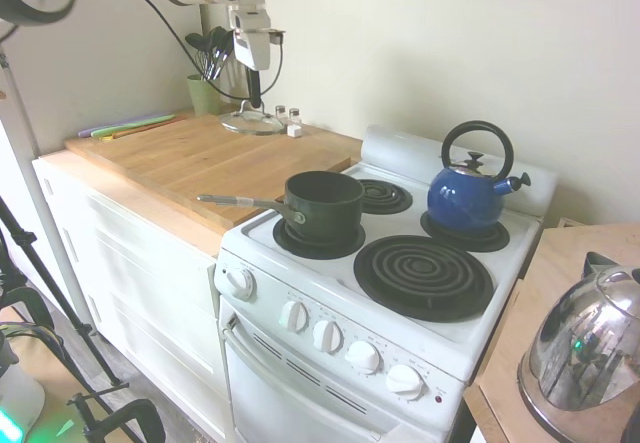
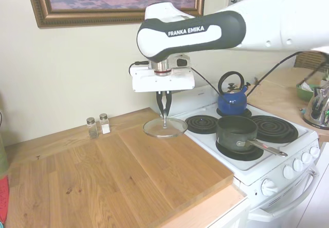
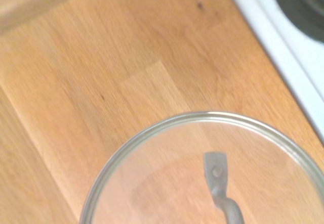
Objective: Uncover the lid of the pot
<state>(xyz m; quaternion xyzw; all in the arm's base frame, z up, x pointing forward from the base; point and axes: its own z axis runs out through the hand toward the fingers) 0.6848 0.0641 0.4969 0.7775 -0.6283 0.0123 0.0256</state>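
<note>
The clear glass lid (image 2: 164,128) with its metal rim hangs at or just over the wooden countertop (image 2: 118,171), left of the stove; whether it touches the wood I cannot tell. My gripper (image 2: 164,114) points straight down onto the lid's loop handle, fingers pinched together on it. From the other side, the lid (image 1: 252,121) and gripper (image 1: 254,95) sit at the counter's back. The wrist view shows the lid (image 3: 167,183) from above. The dark pot (image 1: 322,203) stands uncovered on the front left burner, also seen as the pot (image 2: 236,130), long handle toward the counter.
A blue kettle (image 1: 470,193) sits on the back right burner. A shiny steel kettle (image 1: 590,348) stands on the counter right of the stove (image 1: 330,308). Two small shakers (image 2: 98,126) and a green utensil cup (image 1: 203,93) are by the wall.
</note>
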